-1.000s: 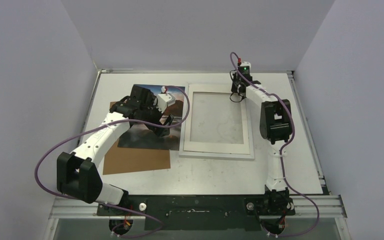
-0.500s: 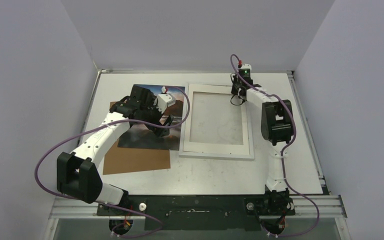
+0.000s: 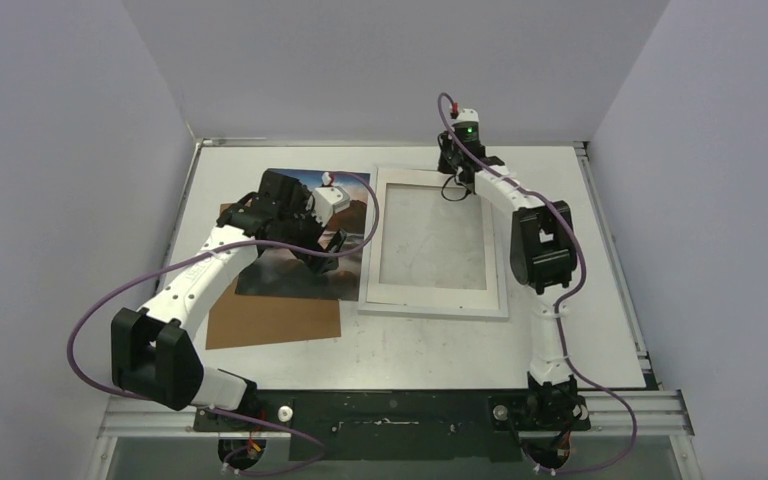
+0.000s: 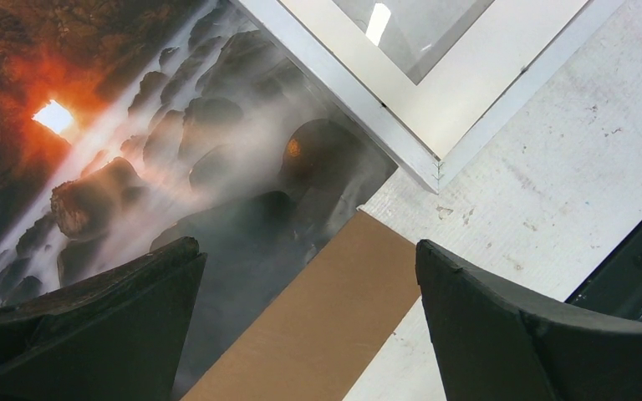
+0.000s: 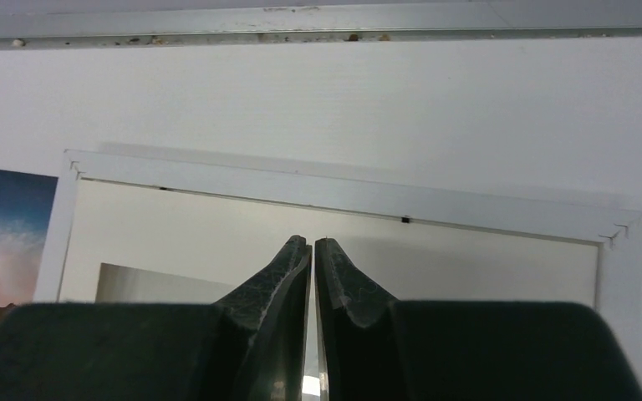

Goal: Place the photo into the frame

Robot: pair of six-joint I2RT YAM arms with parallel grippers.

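Observation:
The photo (image 3: 290, 272) lies flat, left of the frame, with its orange glow (image 4: 58, 117) showing in the left wrist view. The white frame (image 3: 432, 300) lies flat at mid-table, and its near-left corner (image 4: 422, 163) overlaps the photo's edge. My left gripper (image 3: 328, 250) hovers open above the photo's near corner and the brown backing board (image 4: 318, 334), holding nothing. My right gripper (image 3: 457, 187) is shut and empty, tips pointing down over the frame's far mat border (image 5: 343, 194). The photo's blue sky (image 5: 4, 225) shows left of that border.
The brown cardboard backing board (image 3: 272, 322) lies partly under the photo, toward the near left. A metal rail (image 5: 318, 21) and the back wall bound the table just beyond the frame. Side walls stand close on both sides. The dark base plate (image 4: 635, 267) edges the near side.
My right arm has swung left along the frame's far edge, from the far right corner toward its middle. The left arm has stayed put.

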